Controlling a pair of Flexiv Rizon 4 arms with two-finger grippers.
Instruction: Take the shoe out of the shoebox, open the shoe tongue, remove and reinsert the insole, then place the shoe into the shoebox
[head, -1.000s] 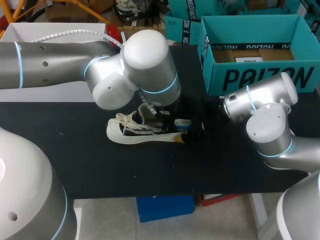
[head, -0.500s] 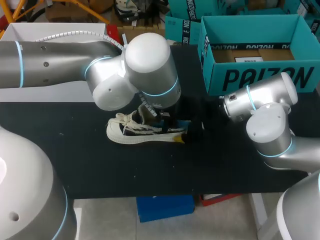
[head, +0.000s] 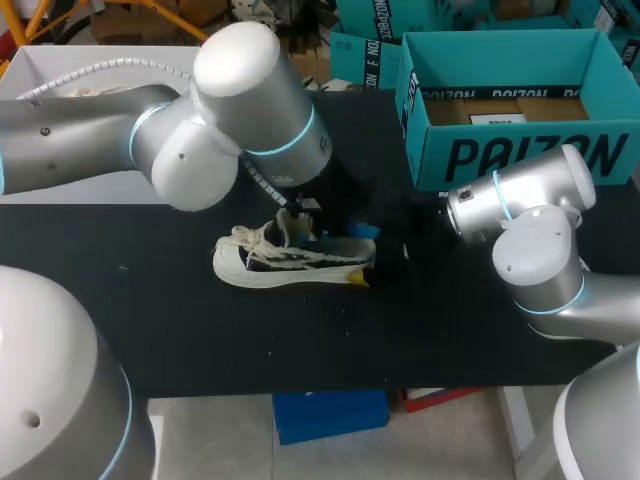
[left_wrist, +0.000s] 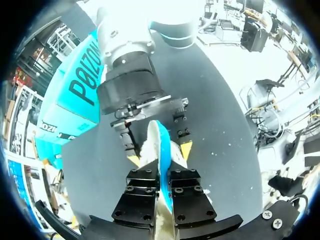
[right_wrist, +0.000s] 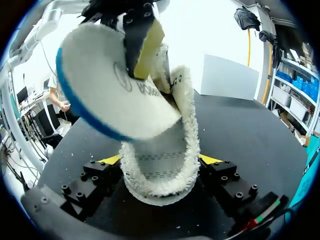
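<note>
Black cloth table (head: 200, 330), and a cream-and-black lace-up shoe (head: 285, 262) standing on its sole near the middle. Toe points left, heel right, loose laces bunched toward the toe end. The shoe is out of the box and well apart from it. The open teal cardboard shoebox (head: 520, 155) sits at the far right, with a brown card liner visible inside.

Left gripper (left_wrist: 161, 186): the arm comes in from the left, its wrist hanging over the far side of the shoe. Jaws are almost together and pinch the white foam insole with the blue edge (right_wrist: 107, 95) from both sides. In the right wrist view the insole is bent and lifted, its rear end up in the left fingers (right_wrist: 150, 45) above the shoe's opening. The front end is hidden, so I can't tell whether it sits inside the shoe. In the head view the blue edge shows just above the heel.

Right gripper (right_wrist: 160, 161): the arm comes in from the right, low at the heel end of the shoe. Jaws stand wide with the heel filling the gap. One yellow tip sits on each side of the fleecy white heel collar, both touching, so it is clamped on the shoe. The left wrist view agrees: the right arm's yellow tips flank the heel just ahead of the left gripper, and the insole edge runs up between them.
</note>
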